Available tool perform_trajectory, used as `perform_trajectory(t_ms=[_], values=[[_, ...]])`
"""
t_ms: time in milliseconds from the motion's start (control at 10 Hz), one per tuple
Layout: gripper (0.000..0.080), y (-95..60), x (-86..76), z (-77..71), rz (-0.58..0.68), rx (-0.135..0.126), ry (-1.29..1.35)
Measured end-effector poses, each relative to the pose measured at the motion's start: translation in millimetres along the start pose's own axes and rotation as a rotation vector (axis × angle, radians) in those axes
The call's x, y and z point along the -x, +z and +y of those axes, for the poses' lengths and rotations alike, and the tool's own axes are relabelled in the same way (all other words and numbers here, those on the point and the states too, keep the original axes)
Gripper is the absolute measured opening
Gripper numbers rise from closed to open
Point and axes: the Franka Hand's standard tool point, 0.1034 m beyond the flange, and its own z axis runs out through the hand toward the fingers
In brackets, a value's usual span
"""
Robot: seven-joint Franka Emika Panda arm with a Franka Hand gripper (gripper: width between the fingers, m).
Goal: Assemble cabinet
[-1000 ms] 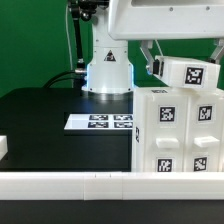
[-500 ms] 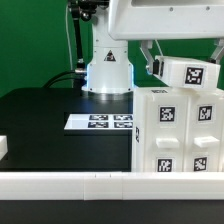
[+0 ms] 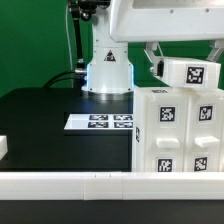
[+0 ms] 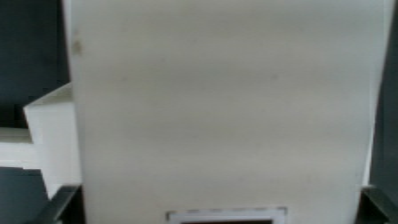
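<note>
White rail (image 3: 100,183) crosses the foreground and hides the foot of the cabinet (image 3: 178,135), which stands at the exterior view's right, cut off by the frame edge. A tilted, tagged white piece (image 3: 187,72) sits just above its top, under the gripper (image 3: 182,57). The wrist view shows only blank white between the dark fingers (image 4: 59,205), which clamp the tagged piece. Behind lie the marker board (image 3: 100,122) and the robot base (image 3: 108,70).

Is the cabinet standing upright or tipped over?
Upright: the cabinet has its front face and side edges running vertical in the exterior view.
</note>
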Motion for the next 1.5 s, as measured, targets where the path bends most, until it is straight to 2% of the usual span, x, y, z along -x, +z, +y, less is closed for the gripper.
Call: perform_trajectory(t_ms=[600,900,1100,1200,1300,1500], values=[[0.0550,0.1,-0.1,0.2,0.000,0.000,0.000],[0.0548,1.3,-2.5,0.5,0.016,-0.002,0.158],[0.0540,2.0,-2.4,0.3,0.007,-0.040,0.440],[0.0540,2.3,-3.1,-0.2,0.000,-0.069,0.562],[0.0540,2.2,-4.4,-0.5,0.007,-0.048,0.531],[0.0540,2.3,-4.3,-1.8,0.002,-0.056,0.650]])
